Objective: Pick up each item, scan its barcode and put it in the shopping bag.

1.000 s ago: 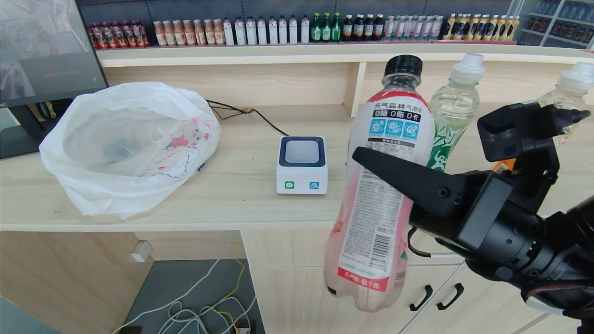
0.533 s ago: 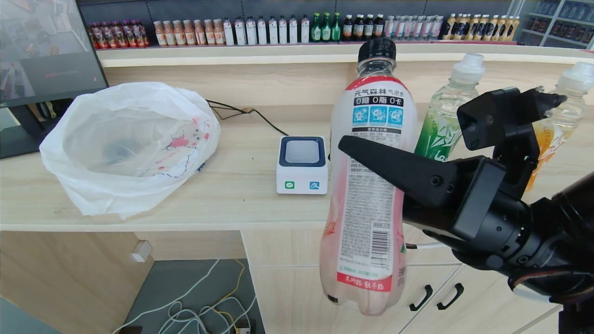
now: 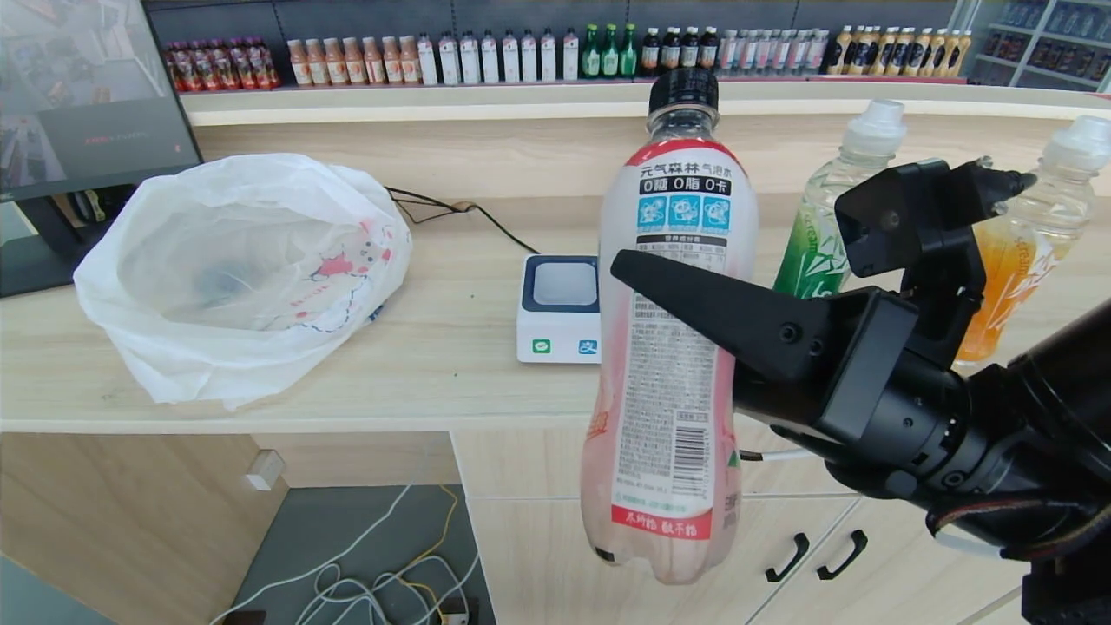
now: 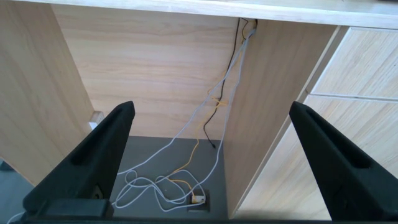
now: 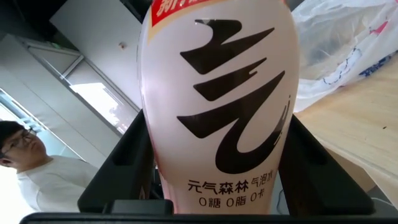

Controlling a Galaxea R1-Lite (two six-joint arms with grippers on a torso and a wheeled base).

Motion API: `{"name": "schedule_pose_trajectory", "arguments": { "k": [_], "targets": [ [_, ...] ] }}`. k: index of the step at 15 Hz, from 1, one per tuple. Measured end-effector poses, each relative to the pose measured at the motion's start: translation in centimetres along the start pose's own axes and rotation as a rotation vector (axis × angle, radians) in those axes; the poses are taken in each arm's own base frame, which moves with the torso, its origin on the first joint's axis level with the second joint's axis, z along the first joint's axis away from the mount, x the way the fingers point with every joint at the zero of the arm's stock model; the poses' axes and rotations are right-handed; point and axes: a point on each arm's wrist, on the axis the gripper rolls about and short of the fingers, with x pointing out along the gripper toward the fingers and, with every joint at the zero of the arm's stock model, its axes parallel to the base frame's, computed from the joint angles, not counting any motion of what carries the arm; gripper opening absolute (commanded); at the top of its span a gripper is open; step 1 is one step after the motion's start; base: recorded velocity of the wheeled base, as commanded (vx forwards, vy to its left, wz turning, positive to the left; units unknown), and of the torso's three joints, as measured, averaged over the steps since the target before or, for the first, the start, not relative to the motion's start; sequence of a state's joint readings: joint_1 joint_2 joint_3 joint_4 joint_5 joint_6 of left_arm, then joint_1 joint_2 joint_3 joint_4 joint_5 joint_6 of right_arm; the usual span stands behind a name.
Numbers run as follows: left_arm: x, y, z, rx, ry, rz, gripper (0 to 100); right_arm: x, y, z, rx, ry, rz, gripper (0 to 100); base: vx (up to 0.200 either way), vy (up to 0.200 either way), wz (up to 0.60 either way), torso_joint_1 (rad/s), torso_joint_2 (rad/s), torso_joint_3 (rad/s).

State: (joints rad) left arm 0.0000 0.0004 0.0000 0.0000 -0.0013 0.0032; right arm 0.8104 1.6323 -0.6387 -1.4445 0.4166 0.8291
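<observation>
My right gripper point(image 3: 673, 286) is shut on a pink drink bottle point(image 3: 668, 347) with a black cap, held upright in the air in front of the counter, just right of the white barcode scanner point(image 3: 560, 308). The bottle's barcode faces the head camera. From the right wrist the same bottle point(image 5: 217, 106) sits between the two black fingers. The white plastic shopping bag point(image 3: 243, 269) lies open on the counter's left. My left gripper point(image 4: 211, 162) hangs open below the counter point(image 4: 186, 6), with nothing between its fingers.
A green-labelled bottle point(image 3: 820, 234) and an orange drink bottle point(image 3: 1020, 252) stand on the counter point(image 3: 434, 365) behind my right arm. A monitor point(image 3: 78, 104) stands at the far left. Rows of bottles line the back shelf point(image 3: 555, 52). Cables point(image 4: 180, 180) lie on the floor under the counter.
My right gripper has carried the pink bottle leftward and a little up, closer to the scanner. It now overlaps the scanner's right edge. The bag and other bottles stayed put.
</observation>
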Motion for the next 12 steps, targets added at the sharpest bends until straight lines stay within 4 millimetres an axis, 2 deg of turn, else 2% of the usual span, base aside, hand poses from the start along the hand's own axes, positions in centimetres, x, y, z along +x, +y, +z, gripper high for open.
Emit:
{"name": "schedule_pose_trajectory", "arguments": {
  "k": [7, 12],
  "targets": [
    [0.0, 0.0, 0.0, 0.0, 0.0, 0.0, 100, 0.31, 0.47, -0.21, -0.025, 0.042, 0.056, 0, 0.0, 0.0, 0.0, 0.0, 0.0, 0.0],
    [0.0, 0.0, 0.0, 0.0, 0.0, 0.0, 100, 0.16, 0.24, -0.13, -0.124, -0.009, -0.008, 0, 0.0, 0.0, 0.0, 0.0, 0.0, 0.0]
  ]
}}
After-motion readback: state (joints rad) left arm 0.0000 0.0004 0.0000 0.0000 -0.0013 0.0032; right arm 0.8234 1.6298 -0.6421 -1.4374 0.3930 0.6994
